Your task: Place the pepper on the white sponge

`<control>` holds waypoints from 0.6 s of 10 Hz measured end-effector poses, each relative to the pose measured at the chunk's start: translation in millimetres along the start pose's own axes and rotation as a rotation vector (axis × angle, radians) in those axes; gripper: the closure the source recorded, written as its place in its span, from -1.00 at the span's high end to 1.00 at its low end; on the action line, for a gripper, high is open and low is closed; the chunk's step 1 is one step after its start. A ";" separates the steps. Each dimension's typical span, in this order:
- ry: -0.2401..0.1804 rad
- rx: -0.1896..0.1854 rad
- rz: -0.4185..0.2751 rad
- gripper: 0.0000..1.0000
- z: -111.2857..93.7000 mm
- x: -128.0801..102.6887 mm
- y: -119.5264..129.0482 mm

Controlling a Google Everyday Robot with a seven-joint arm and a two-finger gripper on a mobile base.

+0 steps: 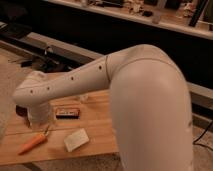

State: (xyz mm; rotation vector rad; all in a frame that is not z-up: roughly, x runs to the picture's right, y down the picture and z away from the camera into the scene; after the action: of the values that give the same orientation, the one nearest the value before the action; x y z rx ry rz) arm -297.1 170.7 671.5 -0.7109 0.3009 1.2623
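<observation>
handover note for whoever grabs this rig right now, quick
Hand: well above the left end of the table, just behind the pepper, under the arm's wrist.
Pepper: lying on the table near the front left edge, not picked up.
Sponge: flat on the table to the right of the pepper, apart from it, nothing on it.
Dark block: behind the sponge, not part of the job.
Done: hand is near the pepper, nothing more.
Left: grasp the pepper, lift it, carry it right, set it on the sponge.
</observation>
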 end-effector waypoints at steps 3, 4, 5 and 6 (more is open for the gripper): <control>-0.027 0.029 0.088 0.30 21.2 -18.8 17.6; -0.017 0.040 0.088 0.30 28.5 -13.7 22.8; 0.011 0.067 0.078 0.30 42.4 1.0 27.7; 0.029 0.079 0.077 0.30 48.0 9.0 27.7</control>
State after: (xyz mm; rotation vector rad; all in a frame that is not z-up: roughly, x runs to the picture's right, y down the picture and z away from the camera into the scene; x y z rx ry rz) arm -328.5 211.6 693.5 -0.6552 0.4028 1.3069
